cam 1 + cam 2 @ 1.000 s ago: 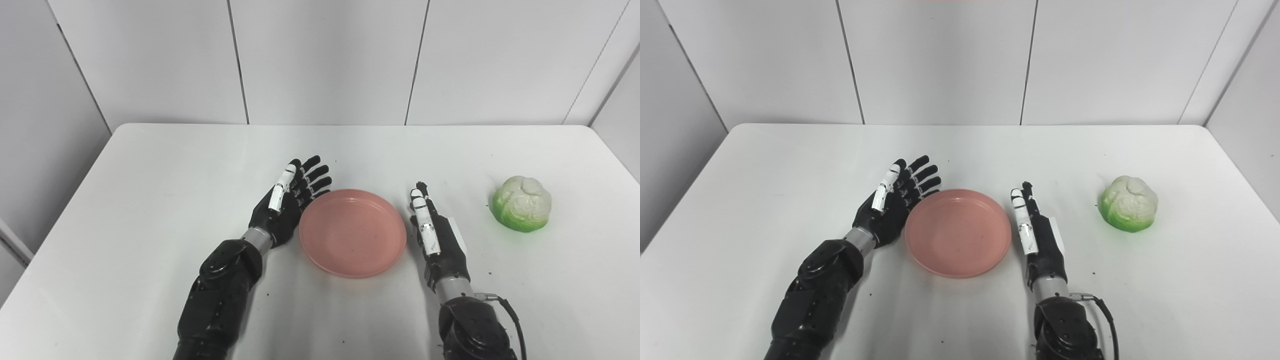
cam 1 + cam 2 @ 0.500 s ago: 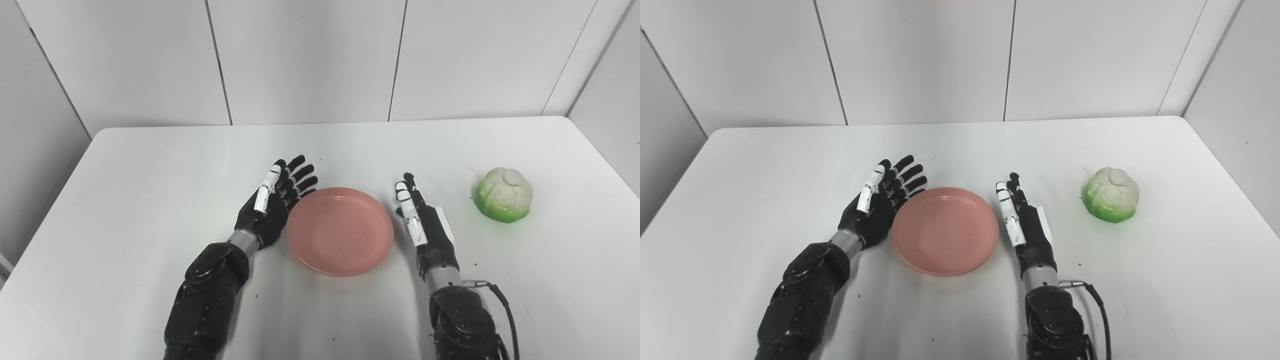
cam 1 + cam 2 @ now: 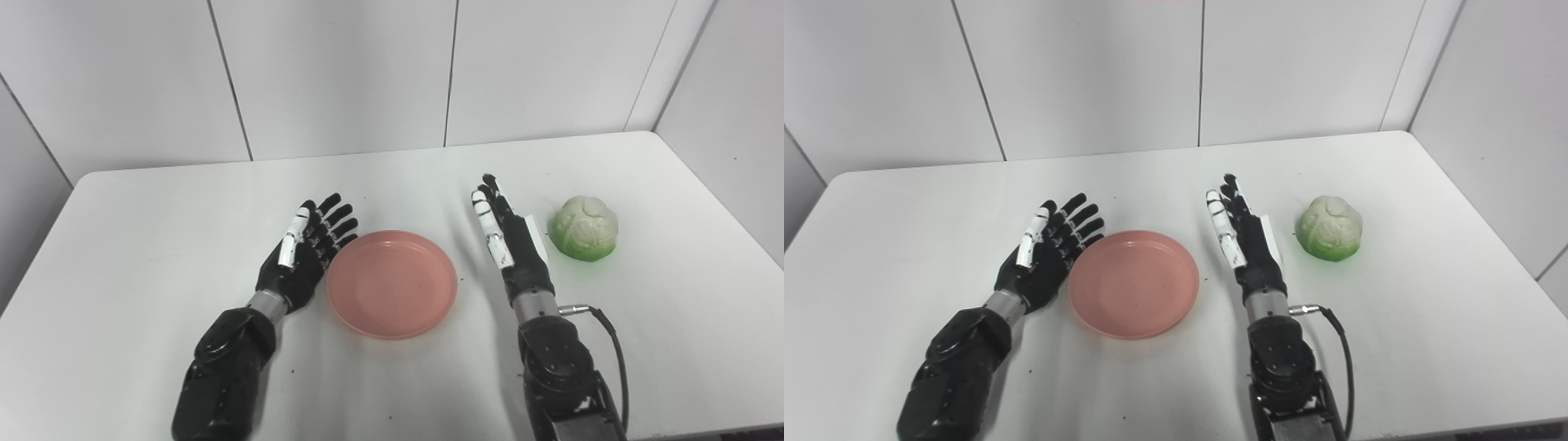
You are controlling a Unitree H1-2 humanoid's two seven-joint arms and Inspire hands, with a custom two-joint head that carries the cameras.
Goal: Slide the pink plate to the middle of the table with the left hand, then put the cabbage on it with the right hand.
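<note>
White table (image 3: 153, 233), speckled — white panelled walls (image 3: 331, 73)

Bright, even light from overhead, both views sharp. Soft shadows only, pooled beside the arms on the white table (image 3: 153, 257). No glare.

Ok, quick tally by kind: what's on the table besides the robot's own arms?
Plates: 1, the pink plate.
Vegetables: 1, the cabbage.
Total: 2 things.
</note>
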